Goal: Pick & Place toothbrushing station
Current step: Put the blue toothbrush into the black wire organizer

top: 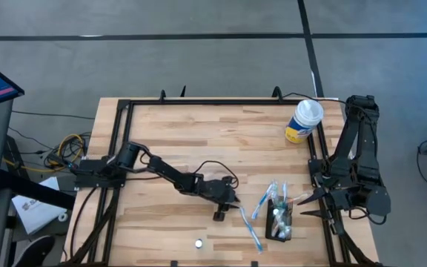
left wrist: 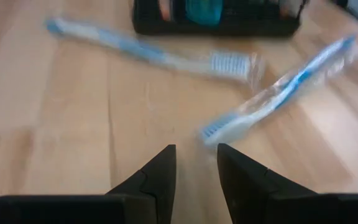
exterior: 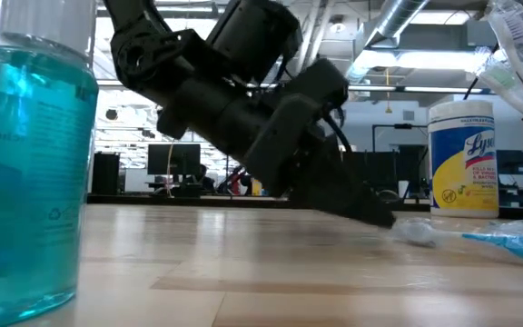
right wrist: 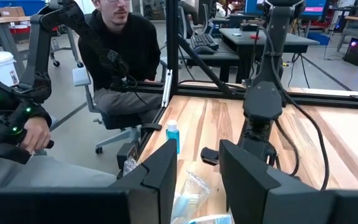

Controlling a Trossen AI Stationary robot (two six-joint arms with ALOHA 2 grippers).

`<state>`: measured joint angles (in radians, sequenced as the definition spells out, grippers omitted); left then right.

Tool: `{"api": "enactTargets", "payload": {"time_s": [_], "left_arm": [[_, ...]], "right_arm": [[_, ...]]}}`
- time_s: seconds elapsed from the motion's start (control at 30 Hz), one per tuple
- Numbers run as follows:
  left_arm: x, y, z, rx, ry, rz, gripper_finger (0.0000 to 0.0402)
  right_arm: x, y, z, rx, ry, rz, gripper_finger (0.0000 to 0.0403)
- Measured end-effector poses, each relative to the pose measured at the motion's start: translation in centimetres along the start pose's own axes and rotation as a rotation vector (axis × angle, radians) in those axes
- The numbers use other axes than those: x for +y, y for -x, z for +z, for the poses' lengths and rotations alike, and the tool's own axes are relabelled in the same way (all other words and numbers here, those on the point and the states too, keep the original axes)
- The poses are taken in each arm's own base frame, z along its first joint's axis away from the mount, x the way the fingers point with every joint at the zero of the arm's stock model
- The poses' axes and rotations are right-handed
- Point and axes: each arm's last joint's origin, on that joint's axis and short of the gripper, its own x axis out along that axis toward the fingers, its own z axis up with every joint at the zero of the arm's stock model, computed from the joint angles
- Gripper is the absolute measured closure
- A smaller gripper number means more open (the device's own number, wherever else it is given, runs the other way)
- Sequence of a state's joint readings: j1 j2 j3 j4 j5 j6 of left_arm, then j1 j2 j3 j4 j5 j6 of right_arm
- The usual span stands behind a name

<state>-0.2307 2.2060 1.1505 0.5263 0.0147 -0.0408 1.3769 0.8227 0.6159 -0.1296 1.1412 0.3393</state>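
Black mesh toothbrushing station (top: 279,220) stands at the table's front right.

- One black toothbrushing station (top: 279,220)
- Two wrapped toothbrushes (left wrist: 148,53) lying loose
- One wipes canister (top: 303,121)
- One blue bottle (exterior: 25,154)
- Two arms

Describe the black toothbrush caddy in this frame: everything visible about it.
The toothbrushing station is a small black rectangular caddy with dark sides, standing on the wooden table near its right front. It holds something teal and small whitish items. Wrapped blue toothbrushes lie beside it; contact is unclear. Neither gripper touches it.
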Motion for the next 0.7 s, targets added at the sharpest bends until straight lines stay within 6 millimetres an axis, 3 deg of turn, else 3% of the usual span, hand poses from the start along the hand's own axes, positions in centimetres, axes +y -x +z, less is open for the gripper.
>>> {"api": "enactTargets", "payload": {"time_s": [0.37,0.57,0.7], "left_arm": [[-0.1,-1.4,-1.1,-0.001,0.015,-0.019,0.0298],[0.0,-1.4,-1.3,0.011,0.019,-0.011,0.0386],[0.3,-1.3,-1.2,0.013,0.029,-0.023,0.0399]], "right_arm": [[0.0,0.0,0.0,-0.001,-0.002,-0.001,0.0292],[0.0,0.0,0.0,-0.002,-0.003,-0.001,0.0292],[0.0,0.0,0.0,-0.002,-0.002,-0.002,0.0292]]}}
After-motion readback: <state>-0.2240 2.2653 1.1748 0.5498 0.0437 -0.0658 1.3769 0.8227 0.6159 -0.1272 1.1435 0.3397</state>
